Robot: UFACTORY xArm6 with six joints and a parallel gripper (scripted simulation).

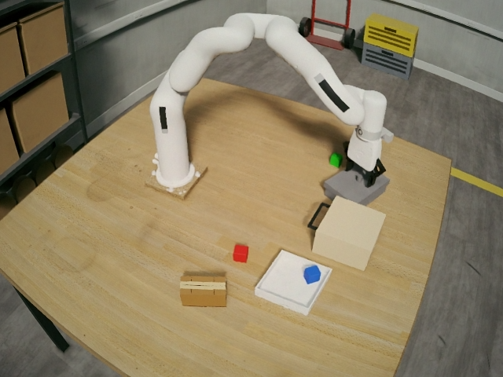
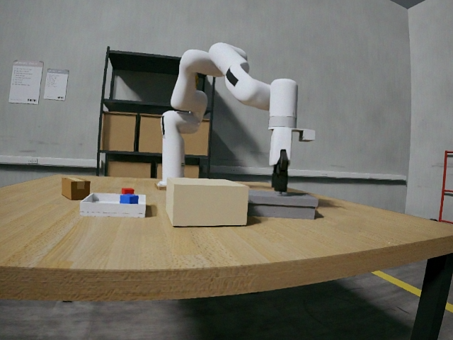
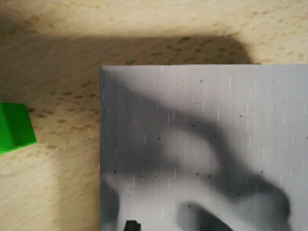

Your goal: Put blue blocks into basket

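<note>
With its fingers wide, the gripper (image 1: 362, 178) (image 2: 279, 190) stands over the grey metal box (image 1: 353, 187) (image 2: 283, 205) (image 3: 202, 144); green block (image 1: 335, 159) (image 3: 15, 128) near, cabinet (image 1: 351, 231) (image 2: 208, 202) just beside.

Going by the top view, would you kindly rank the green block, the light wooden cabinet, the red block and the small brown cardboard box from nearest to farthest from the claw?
From the claw:
1. Green block, beside the grey metal box.
2. Light wooden cabinet, in front of that box.
3. Red block, left of the white tray.
4. Small brown cardboard box, beyond the red block.
</note>
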